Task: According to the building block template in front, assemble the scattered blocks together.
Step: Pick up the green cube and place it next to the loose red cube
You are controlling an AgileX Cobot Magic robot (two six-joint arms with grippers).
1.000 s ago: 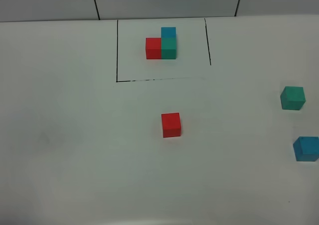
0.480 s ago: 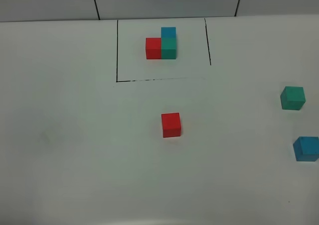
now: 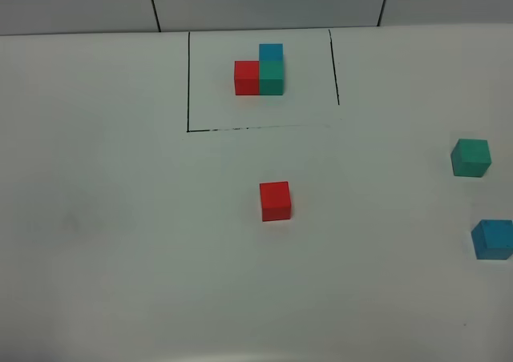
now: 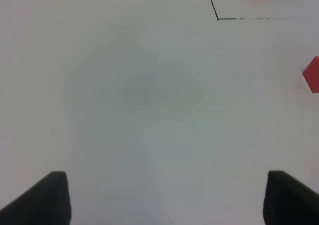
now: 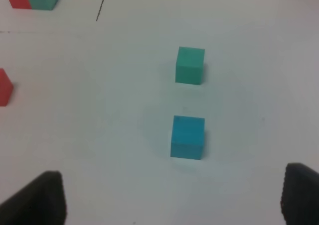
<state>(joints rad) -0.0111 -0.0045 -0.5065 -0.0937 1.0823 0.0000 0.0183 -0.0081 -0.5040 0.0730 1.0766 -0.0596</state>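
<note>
The template (image 3: 260,72) is a red, teal-green and blue cube trio in an L, inside a thin black outline (image 3: 188,82) at the back of the white table. A loose red cube (image 3: 275,200) sits mid-table. A loose teal-green cube (image 3: 470,157) and a loose blue cube (image 3: 492,239) sit at the far right. In the right wrist view the teal-green cube (image 5: 190,64) and blue cube (image 5: 187,137) lie ahead of my right gripper (image 5: 172,197), which is open and empty. My left gripper (image 4: 167,197) is open and empty over bare table; the red cube (image 4: 312,74) shows at its view's edge.
The white table (image 3: 120,218) ends at a grey panelled wall (image 3: 264,2) at the back. Neither arm shows in the exterior view. The blue cube lies close to that view's right edge.
</note>
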